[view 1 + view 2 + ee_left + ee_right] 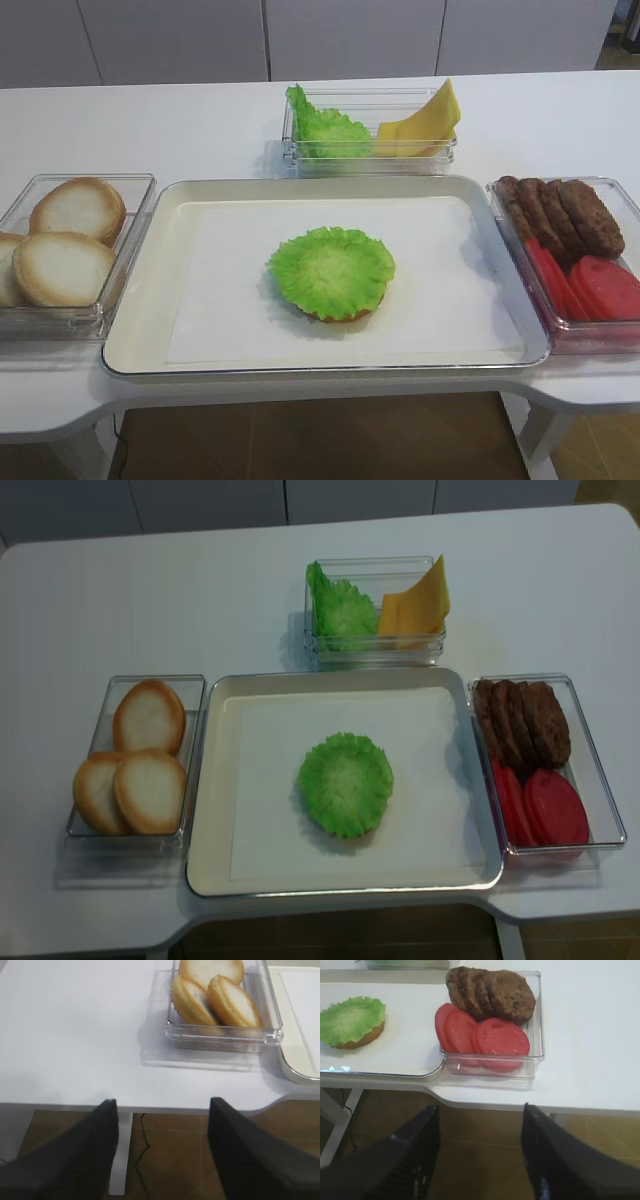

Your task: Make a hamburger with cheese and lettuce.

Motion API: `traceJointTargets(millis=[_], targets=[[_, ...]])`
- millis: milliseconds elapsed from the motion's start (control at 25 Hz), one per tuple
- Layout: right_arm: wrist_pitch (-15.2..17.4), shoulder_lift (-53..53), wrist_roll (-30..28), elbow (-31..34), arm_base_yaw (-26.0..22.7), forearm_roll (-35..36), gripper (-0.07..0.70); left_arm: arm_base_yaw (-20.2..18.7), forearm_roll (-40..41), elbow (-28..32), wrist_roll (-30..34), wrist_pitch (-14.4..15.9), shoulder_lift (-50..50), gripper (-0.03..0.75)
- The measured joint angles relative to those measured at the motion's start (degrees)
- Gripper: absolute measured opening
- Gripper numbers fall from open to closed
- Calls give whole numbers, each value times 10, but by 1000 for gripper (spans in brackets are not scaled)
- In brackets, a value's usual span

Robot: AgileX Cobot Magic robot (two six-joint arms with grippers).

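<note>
A hamburger bun half (pixel 345 314) sits in the middle of the tray (pixel 135 300), almost wholly covered by a green ruffled lettuce leaf (pixel 331 270); both also show in the right wrist view, bun (pixel 362 1039) and leaf (pixel 351 1019), and from above (pixel 345 783). Cheese slices (pixel 424 122) lean in the back container beside more lettuce (pixel 322 128). Spare bun halves (pixel 66 268) lie in the left container, also in the left wrist view (pixel 220 995). My right gripper (pixel 480 1147) and left gripper (pixel 162 1142) are open, empty, higher than the table's front edge.
A clear container at the right holds dark patties (pixel 565 215) and red tomato slices (pixel 600 287). The back container (pixel 370 160) stands behind the tray. White paper (pixel 220 300) lines the tray. Neither arm shows in the exterior views.
</note>
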Motion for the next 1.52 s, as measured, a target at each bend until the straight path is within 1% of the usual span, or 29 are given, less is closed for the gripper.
traceJointTargets(millis=[80, 160, 560, 640, 800, 880, 1520], targets=[[-15, 0, -8, 16, 0, 0, 396, 0, 0, 0, 0, 0, 0, 427], [-21, 0, -9, 21, 0, 0, 396, 0, 0, 0, 0, 0, 0, 427], [-24, 0, -11, 23, -1, 0, 396, 0, 0, 0, 0, 0, 0, 427], [-24, 0, -12, 23, -14, 0, 396, 0, 0, 0, 0, 0, 0, 427], [-24, 0, -12, 23, -56, -1, 396, 0, 0, 0, 0, 0, 0, 427], [-24, 0, -12, 23, -65, -1, 396, 0, 0, 0, 0, 0, 0, 427], [-24, 0, -17, 23, -69, -17, 396, 0, 0, 0, 0, 0, 0, 427]])
